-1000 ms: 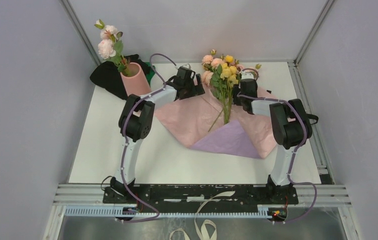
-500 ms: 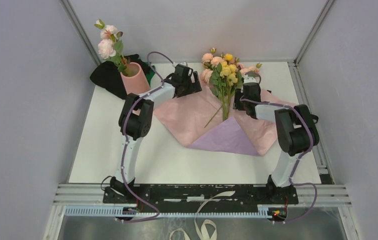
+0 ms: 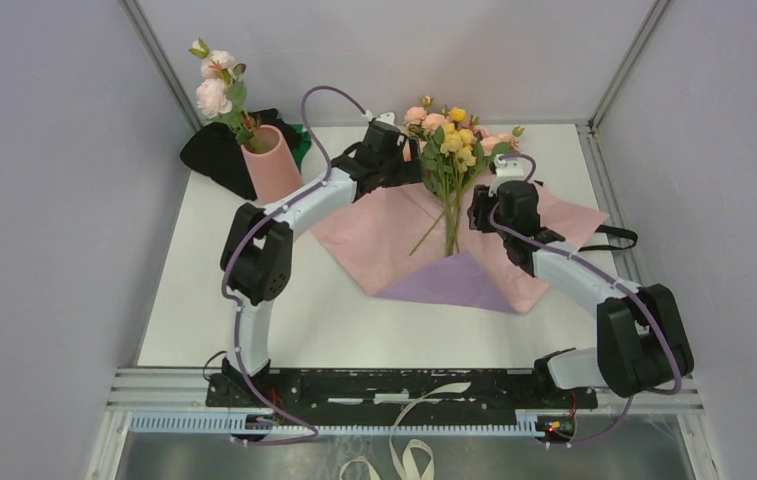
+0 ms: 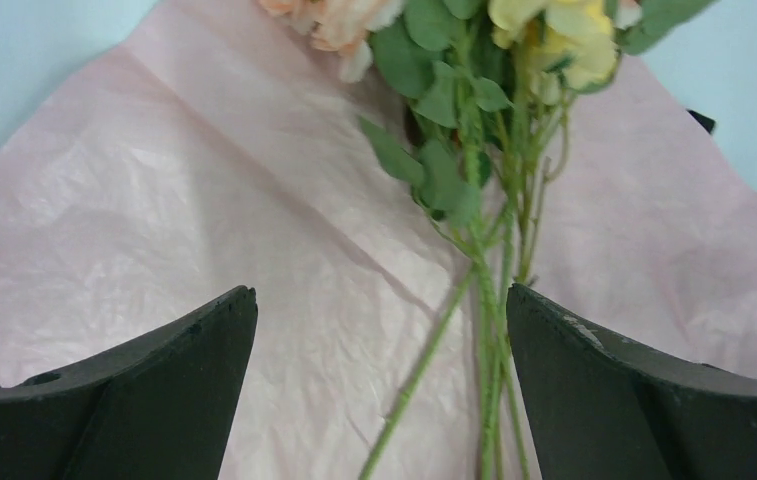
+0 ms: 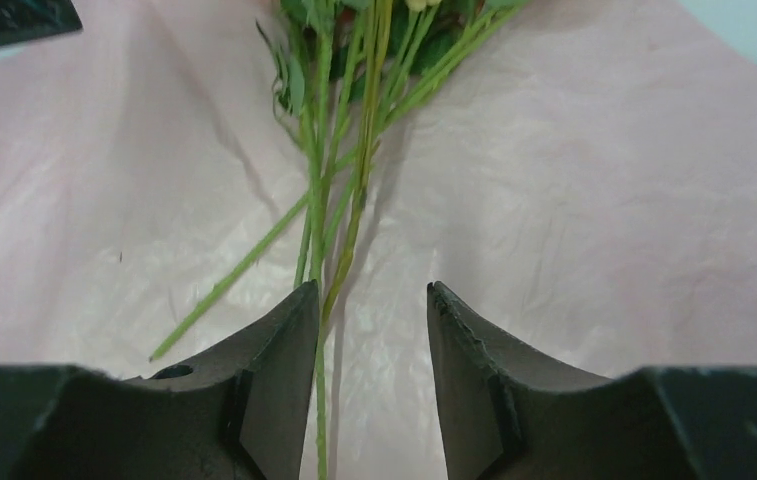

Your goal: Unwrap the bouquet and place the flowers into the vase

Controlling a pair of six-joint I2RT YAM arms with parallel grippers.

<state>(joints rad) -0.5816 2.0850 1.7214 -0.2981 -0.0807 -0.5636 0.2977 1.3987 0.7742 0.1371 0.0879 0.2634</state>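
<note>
The bouquet's paper (image 3: pixel 384 235) lies spread flat, pink side up, with a lilac corner toward the front. The flowers (image 3: pixel 451 150), peach roses and yellow blooms on green stems, lie on it. My left gripper (image 3: pixel 414 168) is open beside the leaves. In the left wrist view the stems (image 4: pixel 494 300) run just inside the right finger of that gripper (image 4: pixel 382 300), over the paper (image 4: pixel 154 200). My right gripper (image 3: pixel 476 210) is open above the paper, just right of the stems. In its wrist view the gripper (image 5: pixel 372 290) has stems (image 5: pixel 329 200) along its left finger, unpinched. The salmon-pink vase (image 3: pixel 272 160) stands back left.
A pale pink sprig (image 3: pixel 216 85) stands in the vase, with a black cloth lump (image 3: pixel 212 152) behind it. A black ribbon (image 3: pixel 614 238) lies at the paper's right edge. Grey walls close in the table on three sides.
The right arm's elbow has swung out toward the front right while its gripper stayed by the stems. The left gripper has risen beside the flowers.
</note>
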